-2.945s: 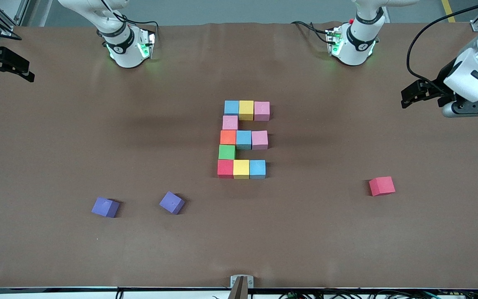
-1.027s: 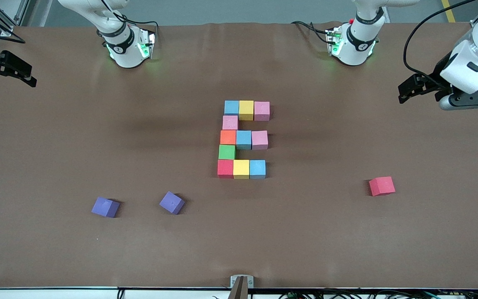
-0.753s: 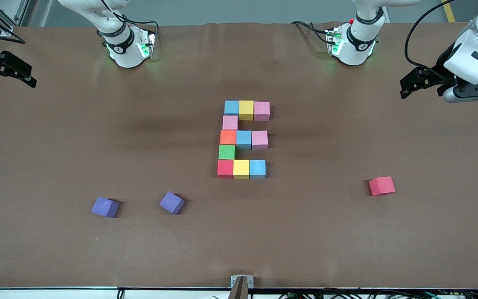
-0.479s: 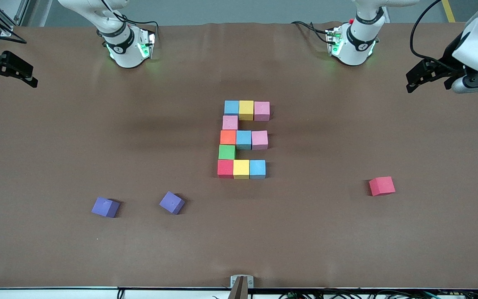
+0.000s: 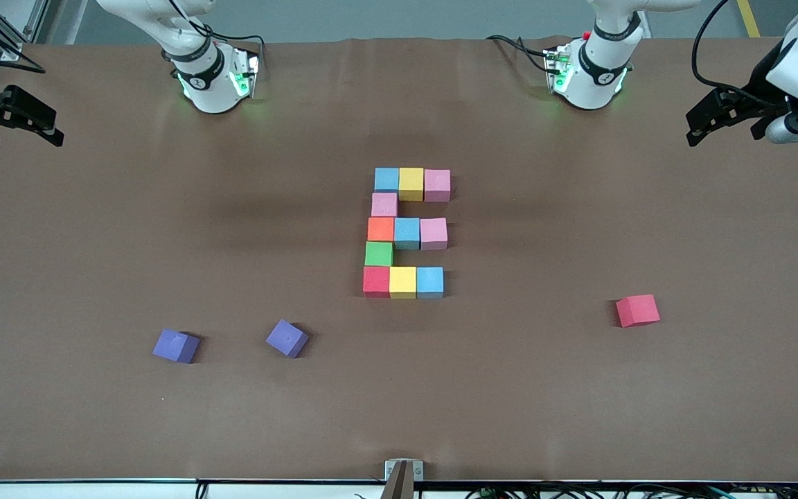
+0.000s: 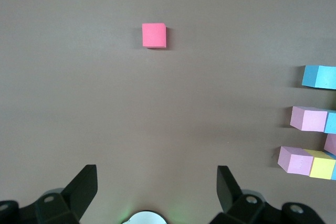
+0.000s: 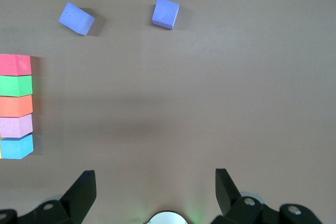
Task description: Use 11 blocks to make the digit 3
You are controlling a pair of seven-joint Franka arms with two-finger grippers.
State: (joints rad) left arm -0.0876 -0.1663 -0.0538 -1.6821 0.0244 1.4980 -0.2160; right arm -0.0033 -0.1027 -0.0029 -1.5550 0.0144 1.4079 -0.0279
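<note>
With the digit 3 [image 5: 407, 233] standing complete mid-table, well away from both, the left gripper [image 5: 724, 119] and right gripper [image 5: 14, 119] hang empty with fingers apart over their own table ends, apparently parked clear; the spare red cube [image 5: 637, 310] and two purple cubes [image 5: 176, 346] lie unused.

Open left claw [image 6: 155, 195] above bare table [image 6: 157, 124], lone red block [image 6: 154, 35].

Even, bright overhead light, soft short shadows beside the cubes [image 5: 406, 232], all sharp.
</note>
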